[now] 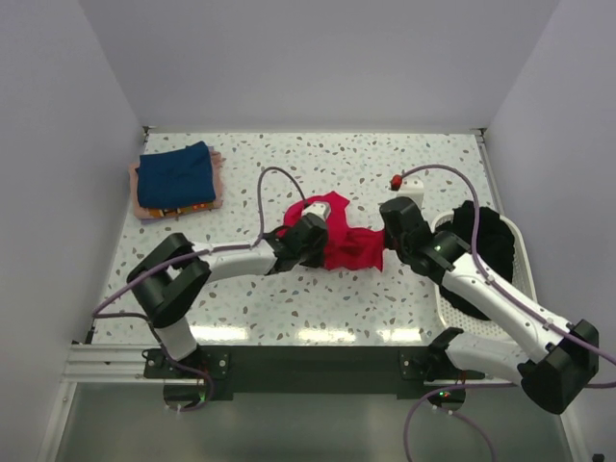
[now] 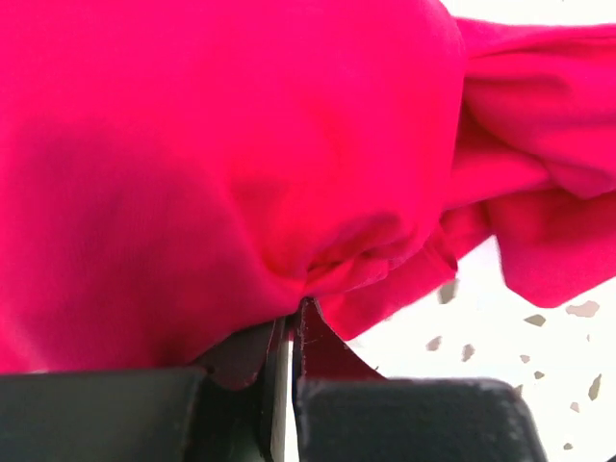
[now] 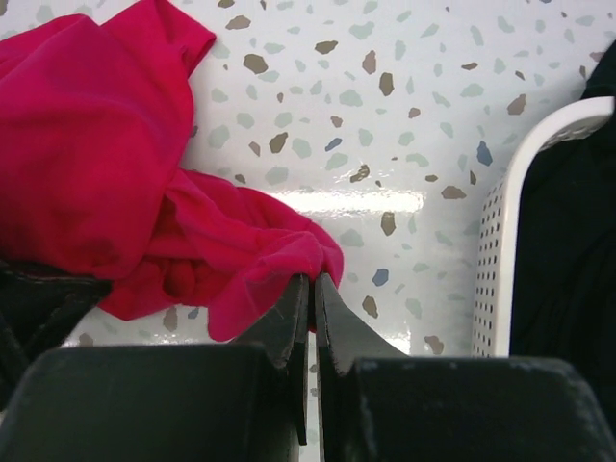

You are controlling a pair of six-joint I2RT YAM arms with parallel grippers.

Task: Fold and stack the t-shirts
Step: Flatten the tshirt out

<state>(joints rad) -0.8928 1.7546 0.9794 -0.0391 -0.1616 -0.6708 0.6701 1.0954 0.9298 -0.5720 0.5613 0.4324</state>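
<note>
The red t-shirt [image 1: 348, 245] is seen crumpled in the middle of the bench [image 1: 385, 164], between the two arms. It is judged to be light, limp and stretchy. No shape would be kept when it is lifted, and extra layers are easily gathered by mistake. A hold is therefore best taken at a single hem or shoulder seam, not in the bunched middle. The left pincer [image 2: 289, 322] is pressed together on a pucker of red cloth, which is drawn in toward its tips. The right pincer [image 3: 313, 287] is pressed together too, at the shirt's near edge; whether cloth is caught there cannot be told.

Only in the top view is the whole layout given. A folded navy t-shirt [image 1: 175, 175] is laid on a pink t-shirt [image 1: 219, 171] in the far left corner, well apart from the red one. Black t-shirts [image 1: 481, 241] are heaped in the white basket [image 1: 522, 245] at the right. Both pinch points are hidden there by the arms and are shown only in the wrist views. The basket's perforated wall is shown plainly only in the right wrist view.
</note>
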